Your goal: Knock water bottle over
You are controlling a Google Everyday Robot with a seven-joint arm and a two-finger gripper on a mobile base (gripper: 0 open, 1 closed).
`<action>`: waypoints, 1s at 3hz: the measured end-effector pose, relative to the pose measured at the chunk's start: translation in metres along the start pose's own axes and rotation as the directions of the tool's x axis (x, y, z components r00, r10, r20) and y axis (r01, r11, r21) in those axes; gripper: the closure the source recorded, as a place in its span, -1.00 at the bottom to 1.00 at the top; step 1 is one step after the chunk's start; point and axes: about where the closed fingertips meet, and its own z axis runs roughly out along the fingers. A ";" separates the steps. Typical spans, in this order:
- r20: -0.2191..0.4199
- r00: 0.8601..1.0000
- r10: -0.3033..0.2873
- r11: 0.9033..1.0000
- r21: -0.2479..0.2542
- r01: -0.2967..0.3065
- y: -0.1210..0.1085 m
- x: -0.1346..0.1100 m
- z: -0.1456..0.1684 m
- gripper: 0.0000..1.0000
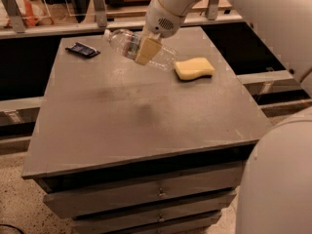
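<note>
Water bottle (pixel 124 41) sits over a gray table (pixel 136 126) with drawers, on a speckled floor (pixel 14 204). It lies nearly level, cap toward the back left, with the gripper (pixel 145 50) clamped around its middle.

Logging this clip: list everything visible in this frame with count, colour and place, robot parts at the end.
water bottle: one, clear with a white cap and dark label band, tilted nearly flat with the cap to the rear left, at the table's rear middle
sponge: one, yellow, lying on the table at rear right, next to the bottle's base
packet: one, dark, flat on the table's rear left corner
table: one, grey, centre of view
drawers: at least two, grey, in the table's front
floor: speckled, lower left
arm: one, white, reaching in from upper right
tool: one, tan fingers, shut across the bottle's middle
robot body: white, lower right corner
</note>
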 end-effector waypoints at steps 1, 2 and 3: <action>-0.197 0.980 -0.026 1.000 -0.012 0.024 0.010 0.021 0.011 1.00; -0.312 0.949 -0.040 0.999 -0.023 0.034 0.018 0.037 0.020 1.00; -0.339 0.938 -0.073 0.997 -0.050 0.060 0.023 0.043 0.030 1.00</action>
